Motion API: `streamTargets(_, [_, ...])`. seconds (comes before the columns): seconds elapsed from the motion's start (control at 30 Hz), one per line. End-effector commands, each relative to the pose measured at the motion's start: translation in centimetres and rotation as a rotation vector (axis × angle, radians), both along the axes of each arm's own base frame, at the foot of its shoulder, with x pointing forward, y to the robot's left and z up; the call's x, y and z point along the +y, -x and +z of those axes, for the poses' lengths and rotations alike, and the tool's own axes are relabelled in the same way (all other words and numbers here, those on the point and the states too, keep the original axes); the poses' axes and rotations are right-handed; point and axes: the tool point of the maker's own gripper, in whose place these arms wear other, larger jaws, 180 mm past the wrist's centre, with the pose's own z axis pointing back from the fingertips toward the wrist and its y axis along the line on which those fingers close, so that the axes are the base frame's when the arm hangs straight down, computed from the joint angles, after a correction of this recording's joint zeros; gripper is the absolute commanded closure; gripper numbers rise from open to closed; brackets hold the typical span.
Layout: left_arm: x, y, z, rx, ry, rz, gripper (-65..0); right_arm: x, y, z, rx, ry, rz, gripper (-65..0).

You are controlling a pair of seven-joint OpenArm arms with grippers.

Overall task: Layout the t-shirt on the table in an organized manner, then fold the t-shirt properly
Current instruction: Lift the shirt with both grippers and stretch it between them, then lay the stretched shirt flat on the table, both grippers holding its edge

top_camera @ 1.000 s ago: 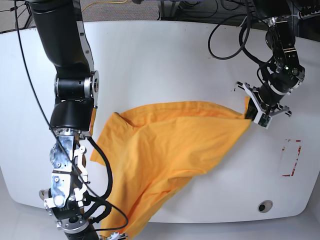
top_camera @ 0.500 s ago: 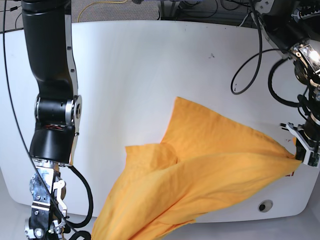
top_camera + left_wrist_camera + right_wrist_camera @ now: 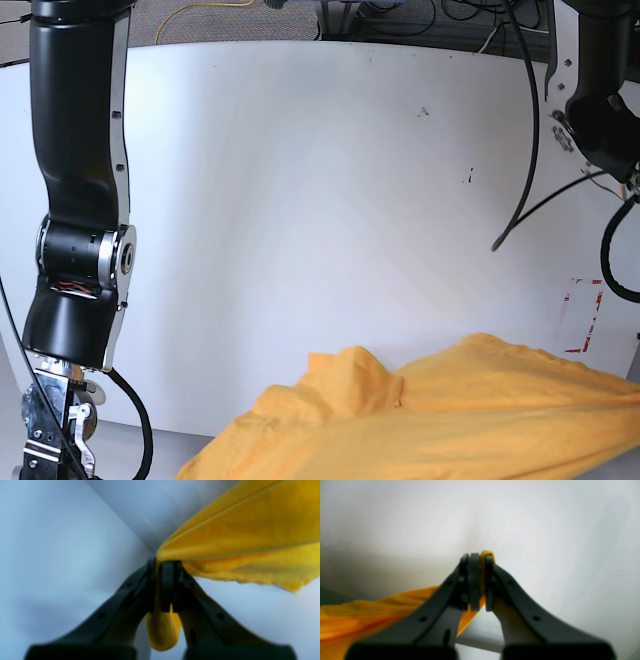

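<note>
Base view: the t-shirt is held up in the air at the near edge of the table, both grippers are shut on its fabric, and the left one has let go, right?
Not quite. The left gripper has not let go: the left wrist view shows its fingers shut on a fold of the t-shirt. The right gripper is shut on fabric too. In the base view the t-shirt is held up in the air at the near edge of the table.

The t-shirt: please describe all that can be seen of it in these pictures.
The t-shirt is plain orange-yellow soft cloth, rumpled into folds and not laid flat. In the base view it is held up in the air at the near edge of the table, and its lower part runs out of the picture. The left gripper and the right gripper are each shut on a pinched bit of its edge. No label or sleeve can be told apart.
</note>
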Motion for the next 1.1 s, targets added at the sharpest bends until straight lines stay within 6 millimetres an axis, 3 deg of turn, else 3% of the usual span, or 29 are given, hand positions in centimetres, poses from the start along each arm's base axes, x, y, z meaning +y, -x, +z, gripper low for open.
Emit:
streamTargets(0.0, [0.0, 0.1, 3.6, -0.083, -0.031, 0.005, 0.0, -1.1, 0.2, 2.0, -0.041, -0.008, -0.018, 0.0])
streamTargets(0.1, [0.3, 0.3, 4.9, -0.105, -0.044, 0.014, 0.0, -1.5, 0.1, 1.6, -0.028, -0.010, -0.024, 0.0])
streamTargets(0.27, [0.3, 0.2, 4.8, -0.091, -0.068, 0.012, 0.0, -1.6, 0.2, 1.2, -0.001, 0.010, -0.006, 0.0])
streamTargets(0.37, [0.4, 0.2, 2.6, -0.036, -0.064, 0.011, 0.0, -3.0, 0.6, 1.0, 0.025, 0.020, -0.025, 0.0])
streamTargets(0.47, [0.4, 0.3, 0.8, 0.009, -0.061, 0.011, 0.0, -4.2, 1.6, 2.3, -0.019, -0.004, -0.035, 0.0])
streamTargets(0.7, [1.2, 1.6, -4.7, 0.135, -0.037, 0.029, 0.0, -5.8, 3.5, -5.2, 0.085, -0.021, -0.083, 0.0])
streamTargets(0.93, [0.4, 2.9, -10.8, 0.259, 0.022, 0.018, 0.0, -6.6, 6.9, -13.3, 0.171, -0.015, -0.118, 0.0])
streamTargets(1.07, [0.2, 3.8, -13.2, 0.317, 0.031, 0.015, 0.0, -5.8, 8.9, -17.4, 0.222, -0.041, -0.119, 0.0])
